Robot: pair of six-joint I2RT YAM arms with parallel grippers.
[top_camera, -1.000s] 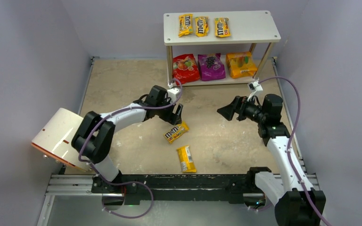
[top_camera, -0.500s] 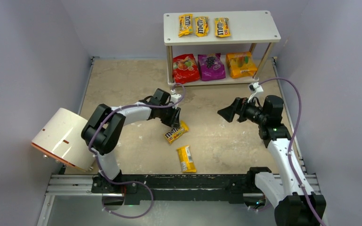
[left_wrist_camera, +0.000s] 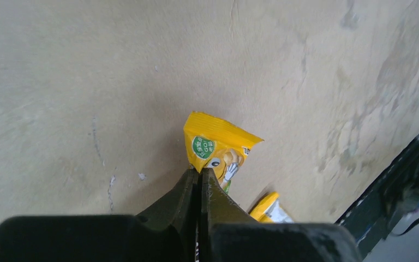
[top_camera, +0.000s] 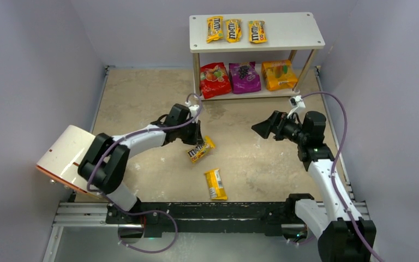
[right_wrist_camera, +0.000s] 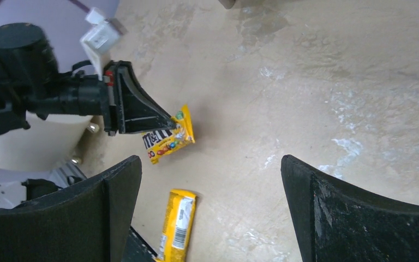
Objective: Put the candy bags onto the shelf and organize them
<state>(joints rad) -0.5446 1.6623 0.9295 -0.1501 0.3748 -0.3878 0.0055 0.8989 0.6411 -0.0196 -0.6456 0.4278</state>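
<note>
My left gripper (top_camera: 197, 142) is shut on the corner of a yellow M&M's packet (top_camera: 201, 150), pinched at the fingertips (left_wrist_camera: 199, 170) with the packet (left_wrist_camera: 219, 145) lying past them on the table. A second yellow packet (top_camera: 215, 184) lies flat near the front edge, also visible below the right wrist (right_wrist_camera: 178, 222). The white shelf (top_camera: 292, 34) holds three yellow packets (top_camera: 232, 30) on top. On its lower tier stand the red (top_camera: 215, 79), purple (top_camera: 244, 77) and orange (top_camera: 279, 75) pouches. My right gripper (top_camera: 262, 131) hovers wide open (right_wrist_camera: 210, 161), holding nothing.
A white cylinder with an orange rim (top_camera: 68, 158) lies at the left beside the left arm. A black rail (top_camera: 213, 210) runs along the near edge. Grey walls close in the table on three sides.
The left gripper closed on the packet's corner and drew it slightly to the left. The right arm stayed nearly still and open.
</note>
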